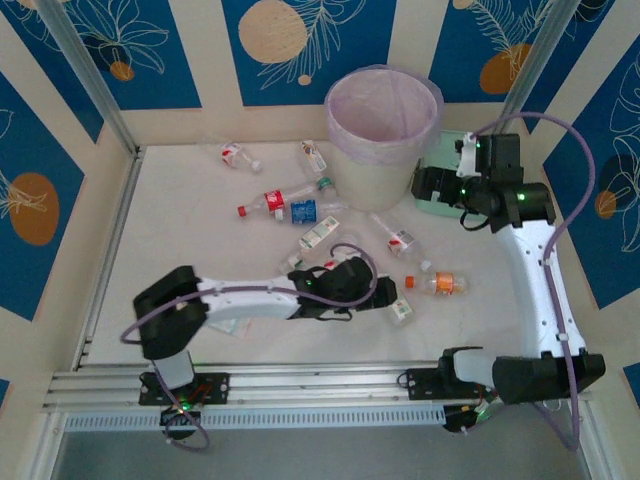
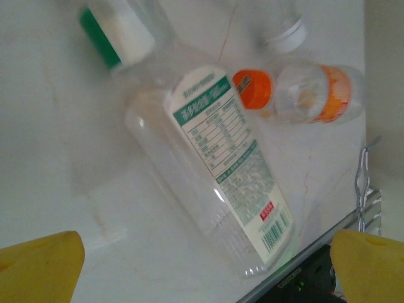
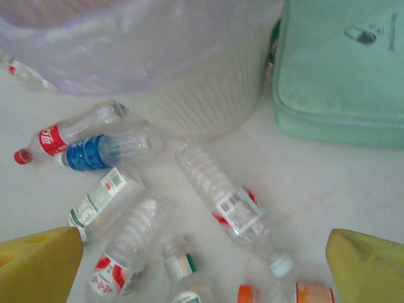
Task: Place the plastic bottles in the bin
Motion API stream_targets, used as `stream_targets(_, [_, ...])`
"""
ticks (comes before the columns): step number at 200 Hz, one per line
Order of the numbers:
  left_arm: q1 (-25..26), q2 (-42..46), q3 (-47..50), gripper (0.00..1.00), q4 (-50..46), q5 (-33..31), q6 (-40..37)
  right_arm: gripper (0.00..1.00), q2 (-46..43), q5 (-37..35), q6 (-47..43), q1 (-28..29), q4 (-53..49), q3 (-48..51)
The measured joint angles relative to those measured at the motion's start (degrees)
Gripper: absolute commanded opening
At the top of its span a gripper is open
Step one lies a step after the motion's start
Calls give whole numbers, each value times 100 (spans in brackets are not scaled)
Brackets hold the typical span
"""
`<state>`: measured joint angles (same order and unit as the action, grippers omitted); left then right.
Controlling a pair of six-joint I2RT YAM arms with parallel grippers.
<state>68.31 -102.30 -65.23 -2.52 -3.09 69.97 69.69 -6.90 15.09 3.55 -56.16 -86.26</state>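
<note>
Step in hand: the first pick, as I judge it. The left tool (image 2: 202, 268) hangs wide open above a green-labelled bottle (image 2: 221, 164) with nothing gripped.
Left tool's target: this bottle lies flat on the bench (image 1: 180, 230), near centre. It sits slantwise between the yellow fingers (image 2: 38, 265), with its cap at the far end.
Neighbour: an orange-labelled bottle (image 2: 309, 91) lies just beyond and to the right, close enough to be nudged.
Right tool: the right tool (image 3: 203, 268) is also spread open and empty. It is raised at the far right, beside the bin (image 1: 375, 170) and over the mint-green case (image 3: 341, 69).
Plastic bottles: all are scattered on the bench, left of or nearer than the bin. A red-labelled one (image 1: 262, 203) and a blue-labelled one (image 1: 305, 210) lie side by side.
Bin: it stands upright at the far centre-right. Its pink liner looks bare from above, with no bottle seen inside.
Case: it is closed, so its contents are hidden.
Next move: probably turn the wrist square to the bottle and descend. Then close on its body, lift, and carry it far-right over the rim.
</note>
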Motion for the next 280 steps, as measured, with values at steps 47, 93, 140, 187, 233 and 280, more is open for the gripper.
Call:
stream_targets(47, [138, -1012, -719, 100, 175, 367, 678, 100, -992, 0, 79, -133, 0, 483])
stream_targets(93, [136, -1384, -970, 96, 219, 407, 984, 99, -1189, 114, 83, -245, 0, 798])
stream_targets(140, [136, -1585, -1069, 75, 367, 428, 1097, 98, -1228, 269, 85, -245, 15, 986])
stream_targets(187, [142, -1434, -933, 62, 352, 479, 940, 98, -1375, 544, 114, -245, -2, 1027])
stream_targets(233, [153, -678, -667, 55, -96, 459, 212, 90, -1552, 1268, 310, -256, 15, 1025])
stream_targets(280, [-122, 769, -101, 35, -20, 752, -1106, 81, -1659, 2844, 621, -256, 468, 1121])
